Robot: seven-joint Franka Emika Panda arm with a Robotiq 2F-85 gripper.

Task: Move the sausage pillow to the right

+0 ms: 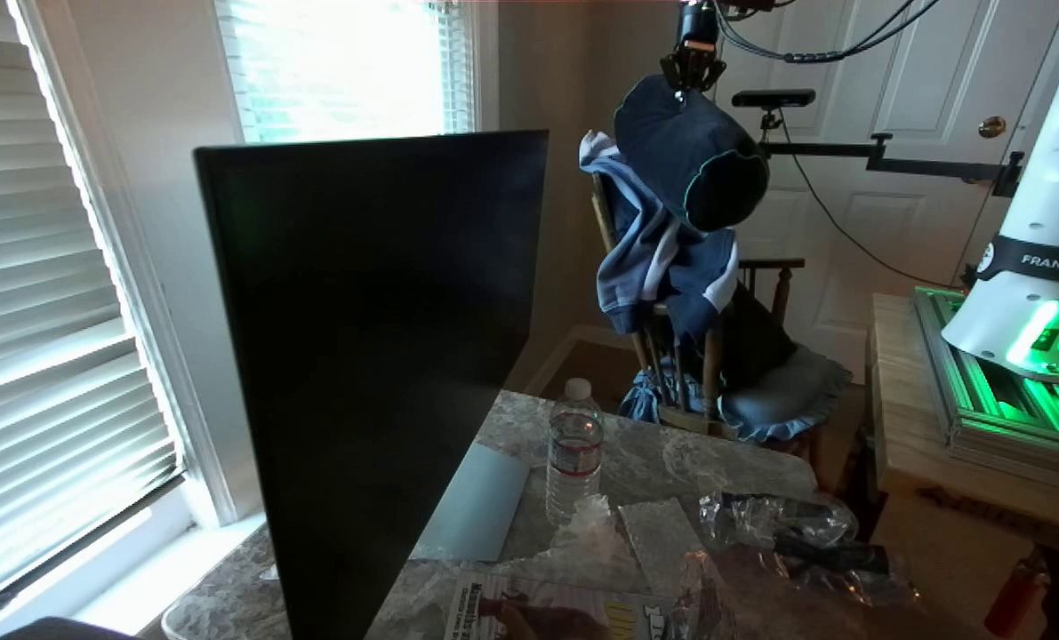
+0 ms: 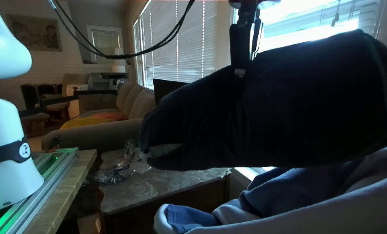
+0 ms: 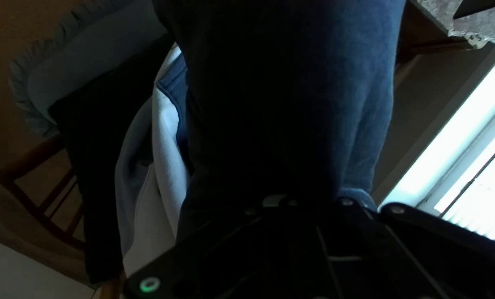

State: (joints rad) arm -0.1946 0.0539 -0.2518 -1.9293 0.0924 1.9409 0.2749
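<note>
Hand (image 1: 685, 91) in a pinch on one sausage pillow (image 1: 689, 156); one garment (image 1: 634, 260) on one chair (image 1: 712, 366) below

The sausage pillow (image 2: 277, 113) looks matt, velvety cloth, the bottle (image 1: 574, 458) clear glossy plastic, the chair frame (image 1: 712, 369) smooth wood.

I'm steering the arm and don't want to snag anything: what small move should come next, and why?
Probably a slight lift before any sideways travel: the gripper is closed on the dark pillow, which in both exterior views overlaps the blue-and-white garment draped on the chair, and whether the two touch is unclear.
</note>
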